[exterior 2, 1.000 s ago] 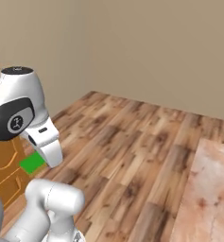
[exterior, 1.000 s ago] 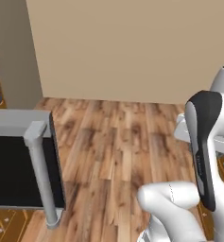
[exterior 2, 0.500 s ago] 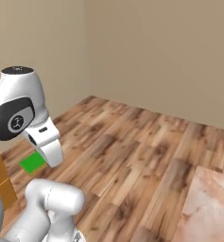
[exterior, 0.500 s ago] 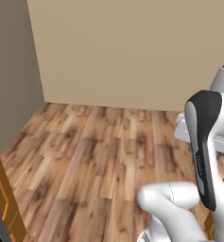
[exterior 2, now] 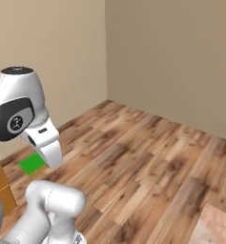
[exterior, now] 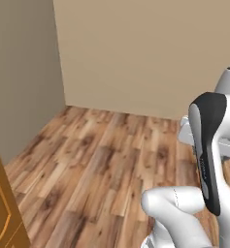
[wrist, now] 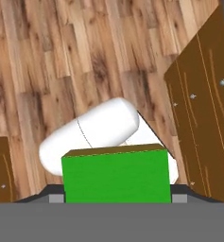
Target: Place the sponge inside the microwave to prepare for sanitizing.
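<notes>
As seen low in the hand view, clamped on the sponge point(wrist: 116, 176), a bright green block spanning the gripper point(wrist: 117, 198) at the bottom centre. Also green at lower left of the right base view, beside the white arm point(exterior 2: 19, 112). Wooden floor point(exterior: 97, 169) beneath; brown cabinet point(wrist: 205, 108) at right.

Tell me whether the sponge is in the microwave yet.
Not yet: the sponge sits between the hand's fingers, above wooden floor.

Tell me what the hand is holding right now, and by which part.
The hand holds the bright green rectangular sponge. In the hand view the block sits between the fingers, gripped at its two short ends, its broad green face toward the camera.
</notes>
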You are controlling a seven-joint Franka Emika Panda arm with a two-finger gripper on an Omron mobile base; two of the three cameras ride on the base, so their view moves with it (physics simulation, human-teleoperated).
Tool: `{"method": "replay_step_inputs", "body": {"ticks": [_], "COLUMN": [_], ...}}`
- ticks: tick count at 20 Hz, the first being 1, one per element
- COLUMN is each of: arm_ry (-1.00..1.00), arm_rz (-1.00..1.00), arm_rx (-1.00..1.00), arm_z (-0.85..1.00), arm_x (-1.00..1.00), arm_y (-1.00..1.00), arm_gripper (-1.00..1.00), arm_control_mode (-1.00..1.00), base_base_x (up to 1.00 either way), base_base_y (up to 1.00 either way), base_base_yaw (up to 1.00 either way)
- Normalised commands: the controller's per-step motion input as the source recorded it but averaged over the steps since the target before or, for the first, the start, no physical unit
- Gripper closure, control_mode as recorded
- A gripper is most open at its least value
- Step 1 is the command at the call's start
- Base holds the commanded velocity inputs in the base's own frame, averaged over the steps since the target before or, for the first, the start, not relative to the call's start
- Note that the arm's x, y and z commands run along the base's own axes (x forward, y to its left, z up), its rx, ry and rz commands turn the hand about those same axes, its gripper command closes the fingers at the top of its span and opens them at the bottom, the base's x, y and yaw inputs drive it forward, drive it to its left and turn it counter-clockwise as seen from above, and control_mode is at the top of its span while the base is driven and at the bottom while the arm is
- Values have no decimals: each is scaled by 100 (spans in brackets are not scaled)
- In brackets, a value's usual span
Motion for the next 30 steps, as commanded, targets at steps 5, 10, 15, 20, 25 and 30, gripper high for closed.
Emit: {"method": "replay_step_inputs", "body": {"ticks": [5, 10, 15, 20, 25, 30], "arm_ry": [0, 0, 0, 0, 0, 0], "arm_rz": [0, 0, 0, 0, 0, 0], "arm_rx": [0, 0, 0, 0, 0, 0], "arm_z": [0, 0, 0, 0, 0, 0], "arm_x": [0, 0, 0, 0, 0, 0], "arm_y": [0, 0, 0, 0, 0, 0], "arm_gripper": [100, 100, 100, 100, 100, 100], "arm_control_mode": [100, 100, 100, 100, 100, 100], "base_base_x": [50, 52, 53, 78, 57, 41], "base_base_y": [0, 0, 3, 2, 0, 0], "base_base_yaw": [38, 45, 49, 55, 64, 72]}}
